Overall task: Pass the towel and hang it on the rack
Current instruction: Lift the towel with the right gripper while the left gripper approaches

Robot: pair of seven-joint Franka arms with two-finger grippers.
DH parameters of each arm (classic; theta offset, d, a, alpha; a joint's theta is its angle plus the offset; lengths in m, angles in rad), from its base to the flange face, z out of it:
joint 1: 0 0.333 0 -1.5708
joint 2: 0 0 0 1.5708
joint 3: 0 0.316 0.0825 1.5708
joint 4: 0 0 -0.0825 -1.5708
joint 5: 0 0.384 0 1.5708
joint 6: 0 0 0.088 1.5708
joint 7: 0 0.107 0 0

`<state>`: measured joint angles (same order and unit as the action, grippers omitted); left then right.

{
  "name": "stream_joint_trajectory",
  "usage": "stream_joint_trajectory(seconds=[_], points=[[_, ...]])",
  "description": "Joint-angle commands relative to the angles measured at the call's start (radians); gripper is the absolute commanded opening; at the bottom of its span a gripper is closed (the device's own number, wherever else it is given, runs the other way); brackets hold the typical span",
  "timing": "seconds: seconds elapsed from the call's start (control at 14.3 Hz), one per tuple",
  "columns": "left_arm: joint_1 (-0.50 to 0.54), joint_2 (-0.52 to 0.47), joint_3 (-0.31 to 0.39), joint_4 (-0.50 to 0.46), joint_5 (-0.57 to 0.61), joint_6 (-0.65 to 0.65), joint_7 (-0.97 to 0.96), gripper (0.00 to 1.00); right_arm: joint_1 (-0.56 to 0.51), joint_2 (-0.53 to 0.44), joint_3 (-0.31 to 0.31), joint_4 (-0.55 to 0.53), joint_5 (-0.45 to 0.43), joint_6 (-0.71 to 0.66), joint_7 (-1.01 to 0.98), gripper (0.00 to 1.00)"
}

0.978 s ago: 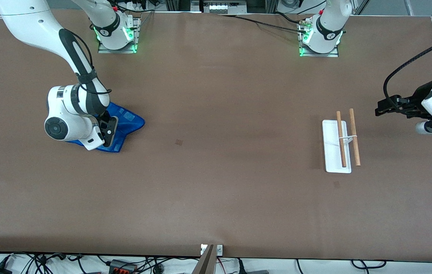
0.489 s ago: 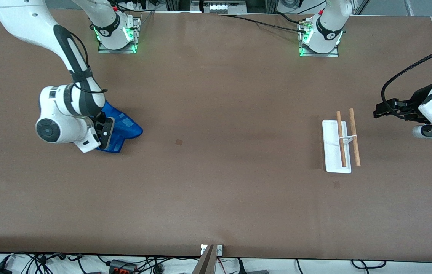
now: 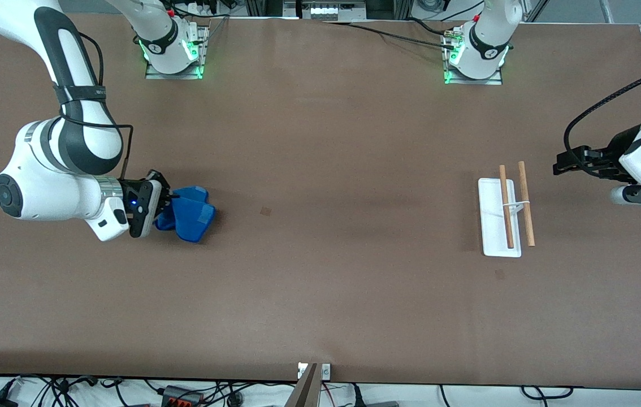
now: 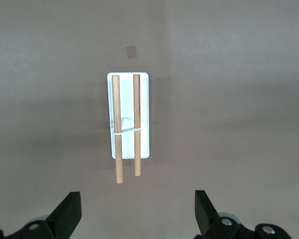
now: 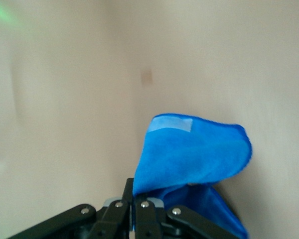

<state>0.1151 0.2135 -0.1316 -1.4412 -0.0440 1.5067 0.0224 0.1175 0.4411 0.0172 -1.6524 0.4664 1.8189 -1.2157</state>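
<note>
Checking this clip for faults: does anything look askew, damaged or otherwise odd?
Nothing stands out. The small bright blue cloth towel hangs bunched from the shut right gripper, as expected mid-pickup. The white-based rack with two wooden rods stands upright and intact, the open left gripper waiting beside it.

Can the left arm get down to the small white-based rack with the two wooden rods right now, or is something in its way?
Probably yes. The left gripper is open, holds nothing, and is over bare table beside the white-based, two-rod wooden rack, with nothing between them. The right gripper, shut on the bright blue cloth towel, is at the right arm's end.
</note>
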Motion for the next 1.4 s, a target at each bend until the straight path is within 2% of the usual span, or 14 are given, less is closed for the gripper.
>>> stream_joint_trajectory(seconds=[0.0, 0.14, 0.35, 0.49, 0.63, 0.84, 0.98, 1.12, 1.26, 1.33], points=[[-0.005, 0.009, 0.0, 0.009, -0.005, -0.017, 0.005, 1.0, 0.082, 0.053, -0.002, 0.091, 0.185, 0.005, 0.04, 0.0], [-0.006, 0.02, 0.0, 0.009, -0.005, -0.022, 0.004, 1.0, 0.143, 0.086, -0.002, 0.152, 0.293, 0.013, 0.126, 0.0], [-0.006, 0.046, -0.002, 0.008, -0.016, -0.06, 0.008, 1.0, 0.244, 0.129, 0.0, 0.255, 0.408, 0.045, 0.287, 0.0], [-0.008, 0.067, -0.002, 0.01, -0.081, -0.063, 0.01, 1.0, 0.312, 0.145, -0.002, 0.278, 0.55, 0.116, 0.352, 0.0], [-0.005, 0.108, 0.0, 0.012, -0.198, -0.022, 0.051, 1.0, 0.379, 0.145, -0.002, 0.278, 0.665, 0.222, 0.361, 0.0], [-0.028, 0.168, -0.042, 0.002, -0.292, 0.157, 0.307, 1.0, 0.467, 0.145, -0.002, 0.276, 0.785, 0.386, 0.37, 0.0], [-0.07, 0.173, -0.065, -0.037, -0.278, 0.28, 0.41, 1.0, 0.514, 0.156, 0.0, 0.276, 0.871, 0.46, 0.372, 0.0], [-0.101, 0.169, -0.071, -0.137, -0.269, 0.483, 0.63, 1.0, 0.557, 0.163, -0.002, 0.276, 1.045, 0.462, 0.37, 0.0], [-0.104, 0.159, -0.1, -0.243, -0.269, 0.66, 0.833, 1.0, 0.561, 0.163, -0.002, 0.276, 1.081, 0.461, 0.372, 0.0], [-0.101, 0.156, -0.106, -0.263, -0.281, 0.699, 0.964, 1.0, 0.561, 0.163, -0.002, 0.276, 1.081, 0.458, 0.372, 0.0]])
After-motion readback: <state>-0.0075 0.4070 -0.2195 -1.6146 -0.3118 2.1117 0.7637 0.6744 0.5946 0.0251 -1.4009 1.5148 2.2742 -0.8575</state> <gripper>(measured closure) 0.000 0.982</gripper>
